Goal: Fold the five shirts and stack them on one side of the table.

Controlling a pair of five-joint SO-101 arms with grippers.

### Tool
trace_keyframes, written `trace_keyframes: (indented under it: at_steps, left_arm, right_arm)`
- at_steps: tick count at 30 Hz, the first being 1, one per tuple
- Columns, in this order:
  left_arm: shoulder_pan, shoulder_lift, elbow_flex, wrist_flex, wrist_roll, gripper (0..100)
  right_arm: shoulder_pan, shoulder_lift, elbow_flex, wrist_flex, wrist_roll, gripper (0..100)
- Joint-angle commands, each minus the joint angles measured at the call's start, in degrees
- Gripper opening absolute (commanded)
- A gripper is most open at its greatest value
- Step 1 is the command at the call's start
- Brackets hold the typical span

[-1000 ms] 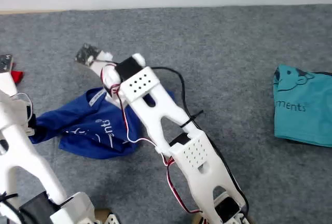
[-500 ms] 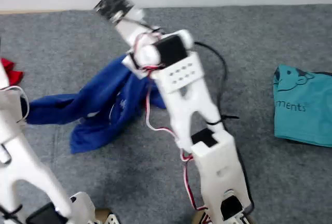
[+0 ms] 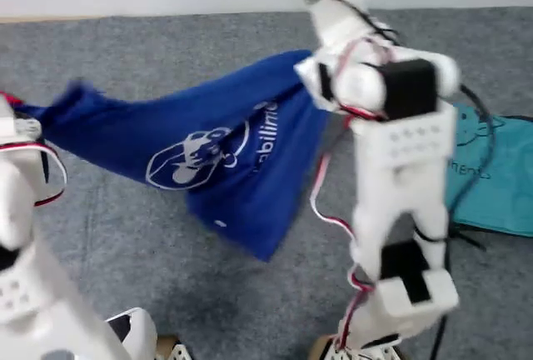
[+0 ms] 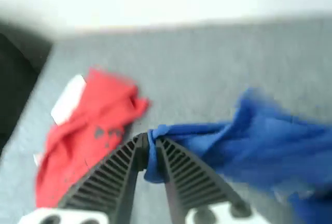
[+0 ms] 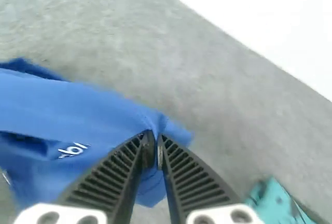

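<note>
The soft blue fabric shirt (image 3: 216,147) is held stretched between the left tool (image 4: 150,154) and right tool (image 5: 151,149), each clamped tight on an edge. Pretty floppy and light, so corners are probably best gripped.

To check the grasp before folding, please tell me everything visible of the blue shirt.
The blue shirt is soft cloth with a white round print and white lettering. It hangs unfolded, stretched between both arms above the grey table: the left gripper is shut on one bunched edge, the right gripper on another edge. Its lower part droops to a point; I cannot tell if it touches the table.
</note>
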Motion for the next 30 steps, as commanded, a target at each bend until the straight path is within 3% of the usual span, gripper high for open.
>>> trace_keyframes:
  at_steps: [1, 6, 11, 17, 24, 30]
  left_arm:
    - [0.1, -4.0, -4.4, -6.0, 0.7, 0]
    - [0.1, -8.4, -5.9, -13.1, 0.5, 0]
    - [0.6, -12.5, -5.8, -16.6, 0.4, 0]
    - [7.6, -15.0, -4.7, -13.2, -5.6, 0]
    - [8.1, -15.6, -3.2, -5.5, -5.8, 0]
    - [8.2, -15.5, 1.1, -5.5, -5.8, 0]
  right_arm:
    - [4.8, -9.1, 3.1, 2.3, 0.4, 0.9]
    - [10.3, -17.5, 8.1, 2.3, 0.4, 0.9]
    - [11.2, -25.3, 14.0, 2.3, 0.5, 0.9]
    - [11.1, -31.2, 22.4, 2.3, 0.3, 0.9]
    - [11.1, -35.3, 30.0, 2.3, 0.3, 0.9]
    - [9.9, -38.2, 38.0, 2.2, -1.5, 0.9]
